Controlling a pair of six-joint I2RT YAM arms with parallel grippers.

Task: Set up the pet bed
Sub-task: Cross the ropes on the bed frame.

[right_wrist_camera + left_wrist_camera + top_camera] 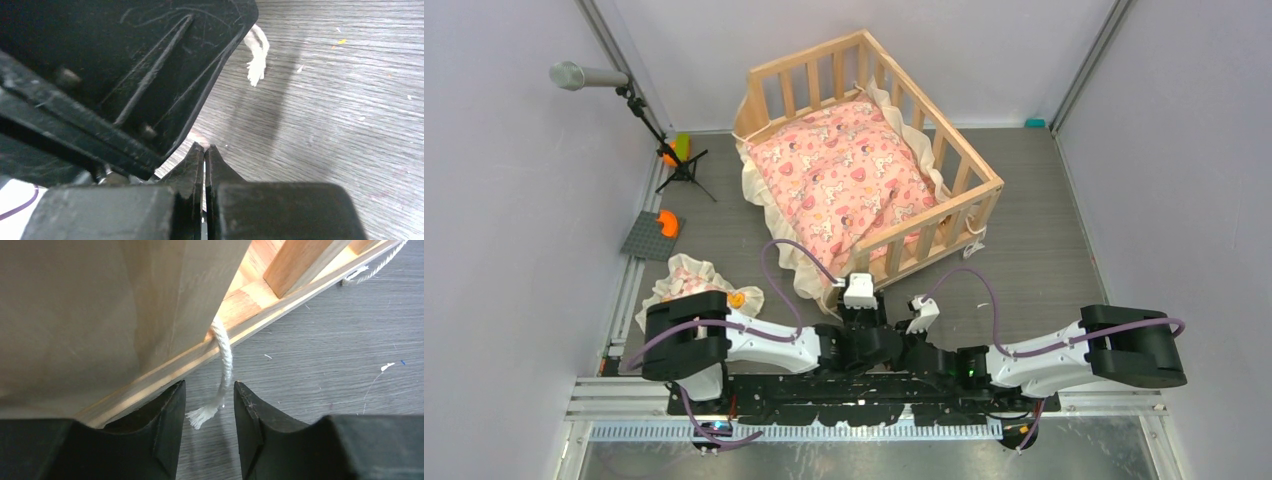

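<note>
- Grey wood-grain worktop (1044, 230) lies under and beyond the left tool (858, 280).
- Pale lilac walls (504, 200) rise ahead and on both sides.
- A microphone (584, 76) on a tripod stands far to that tool's left.

The pet bed (150, 315) runs off the left wrist view's top and left edges; its white cord (226, 355) disappears at its upper end into the frame. A black housing (125, 75) blocks the upper left of the right wrist view.
</note>
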